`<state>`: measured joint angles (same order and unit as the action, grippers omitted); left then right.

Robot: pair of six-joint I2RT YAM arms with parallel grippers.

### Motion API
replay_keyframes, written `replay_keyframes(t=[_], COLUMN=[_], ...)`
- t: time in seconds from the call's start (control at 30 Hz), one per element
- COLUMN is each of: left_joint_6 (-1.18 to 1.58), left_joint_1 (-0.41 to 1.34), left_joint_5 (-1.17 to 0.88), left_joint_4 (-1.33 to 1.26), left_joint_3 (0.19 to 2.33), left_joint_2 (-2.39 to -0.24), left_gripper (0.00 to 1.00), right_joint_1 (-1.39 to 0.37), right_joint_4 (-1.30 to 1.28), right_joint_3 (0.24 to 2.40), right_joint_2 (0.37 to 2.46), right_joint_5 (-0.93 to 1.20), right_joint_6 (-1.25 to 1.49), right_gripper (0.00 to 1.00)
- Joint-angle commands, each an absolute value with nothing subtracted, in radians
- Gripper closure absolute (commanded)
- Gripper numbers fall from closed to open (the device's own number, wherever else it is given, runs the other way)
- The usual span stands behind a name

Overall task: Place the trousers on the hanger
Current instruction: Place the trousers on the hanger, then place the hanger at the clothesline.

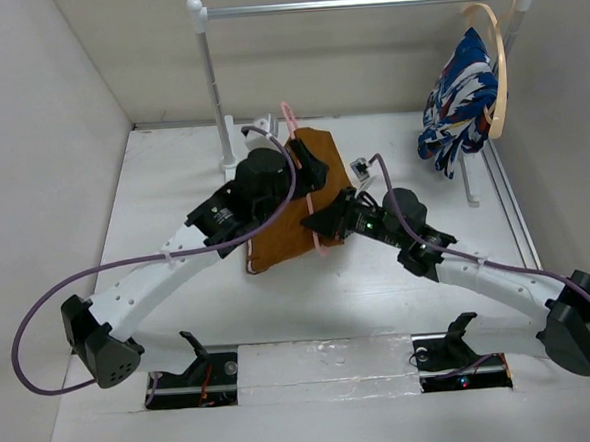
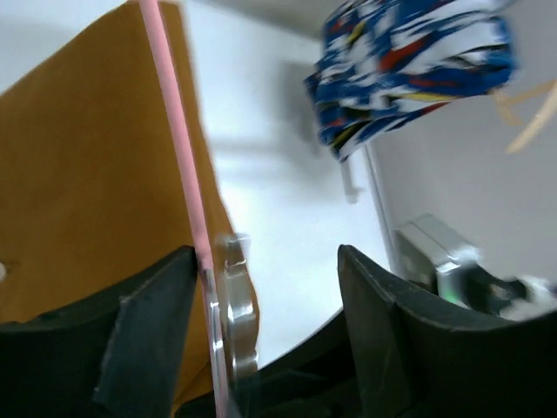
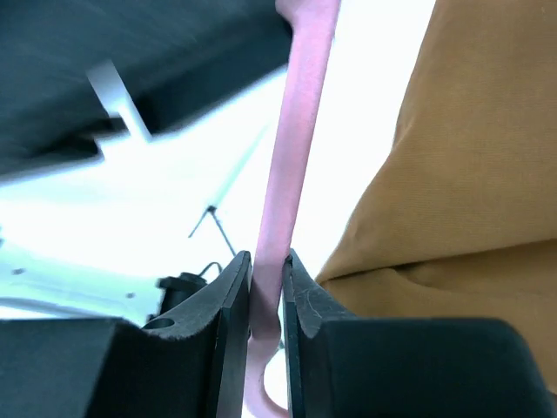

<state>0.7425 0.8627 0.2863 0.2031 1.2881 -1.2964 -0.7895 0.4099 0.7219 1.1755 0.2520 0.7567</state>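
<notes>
One pair of trousers (image 1: 292,203) draped over the hanger (image 3: 296,131), mid-desk (image 1: 379,286) between both arms. Right gripper (image 3: 267,287) clenched on the hanger's pink bar. Left gripper (image 2: 265,261) unclenched, jaws apart, bar close against one finger.

Table: white and flat (image 1: 380,306), with pale walls on three sides.
Centre, slightly toward 11 o'clock: trousers (image 1: 281,232), rust-brown. The lower edge seems to touch the table, but I cannot tell how much is lifted.
11 o'clock: left rail post (image 1: 212,96), upright on a white foot.
2 o'clock: right rail post (image 1: 469,185), partly hidden.
7 o'clock: left arm base (image 1: 189,373).
5 o'clock: right arm base (image 1: 462,356).
6 o'clock: shiny strip (image 1: 324,359), between the two bases.
</notes>
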Motion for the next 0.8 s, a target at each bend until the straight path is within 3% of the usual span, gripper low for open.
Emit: replay_keyframes(t=[0.0, 0.3, 0.77], left_joint_6=[0.647, 0.537, 0.538], left_joint_1=[0.856, 0.856, 0.856], left_joint_5=[0.229, 0.293, 0.425], left_joint_4=[0.069, 0.086, 0.090], left_joint_3=[1.465, 1.612, 1.460], left_joint_2=[-1.256, -1.203, -1.075], left_gripper=[0.38, 0.40, 0.42], right_joint_1=[-0.726, -0.557, -0.384], right_joint_4=[0.500, 0.537, 0.814], right_joint_3=[0.853, 1.089, 1.391], right_joint_2=[1.121, 1.233, 1.497], right_joint_5=[0.345, 0.482, 0.502], right_joint_6=[0.693, 0.736, 0.954], right_gripper=[1.00, 1.00, 1.00])
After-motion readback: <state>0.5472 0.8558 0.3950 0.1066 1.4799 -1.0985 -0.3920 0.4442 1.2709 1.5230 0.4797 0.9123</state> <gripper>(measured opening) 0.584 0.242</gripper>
